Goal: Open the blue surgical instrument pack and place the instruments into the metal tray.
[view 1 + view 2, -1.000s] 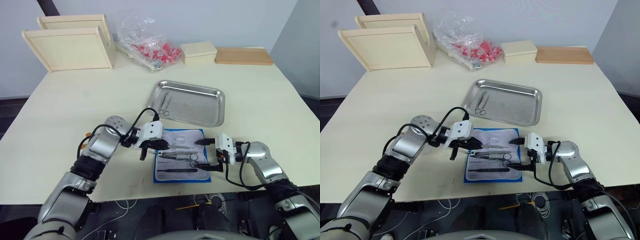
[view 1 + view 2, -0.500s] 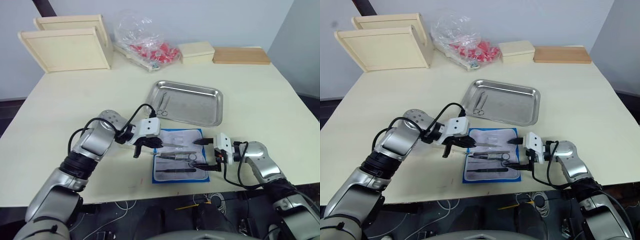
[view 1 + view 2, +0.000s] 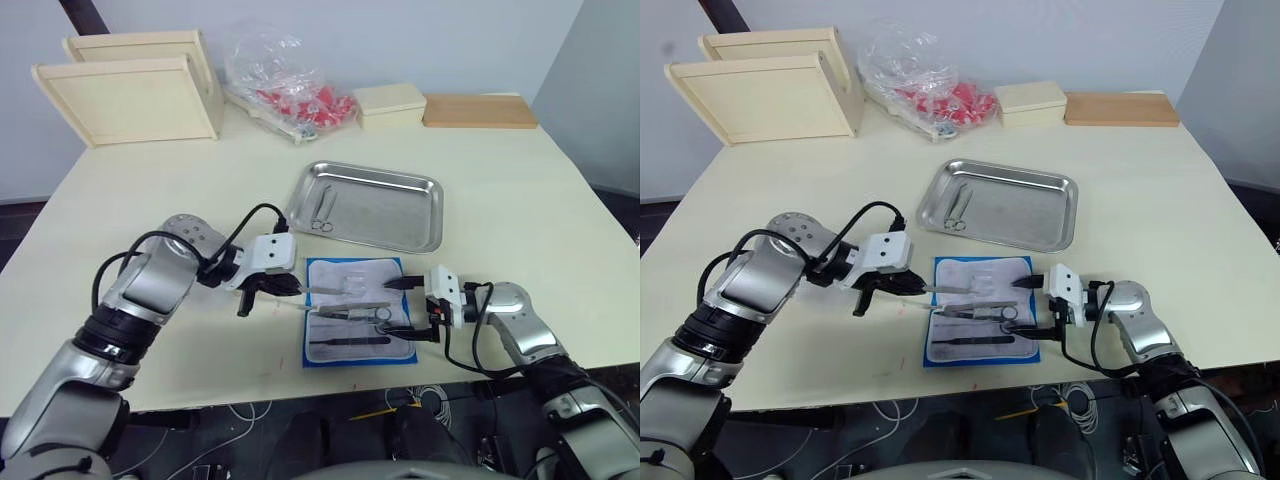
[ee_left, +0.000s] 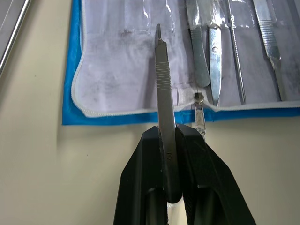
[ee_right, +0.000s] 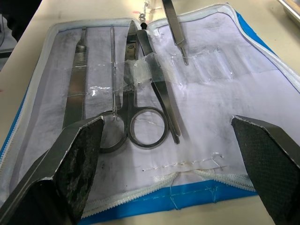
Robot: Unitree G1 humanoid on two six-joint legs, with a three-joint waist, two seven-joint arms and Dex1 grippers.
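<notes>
A broad cream rectangular table [image 3: 130, 200] fills the scene, backed by a plain pale grey-blue wall [image 3: 400, 40]. Dark floor [image 3: 15, 215] shows past the table's edge, with loose cables [image 3: 420, 400] below its near side.

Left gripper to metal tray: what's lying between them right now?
Bare tabletop and a corner of the blue surgical instrument pack, per the left eye view. The left gripper, pinching a thin instrument, sits near the metal tray.
</notes>
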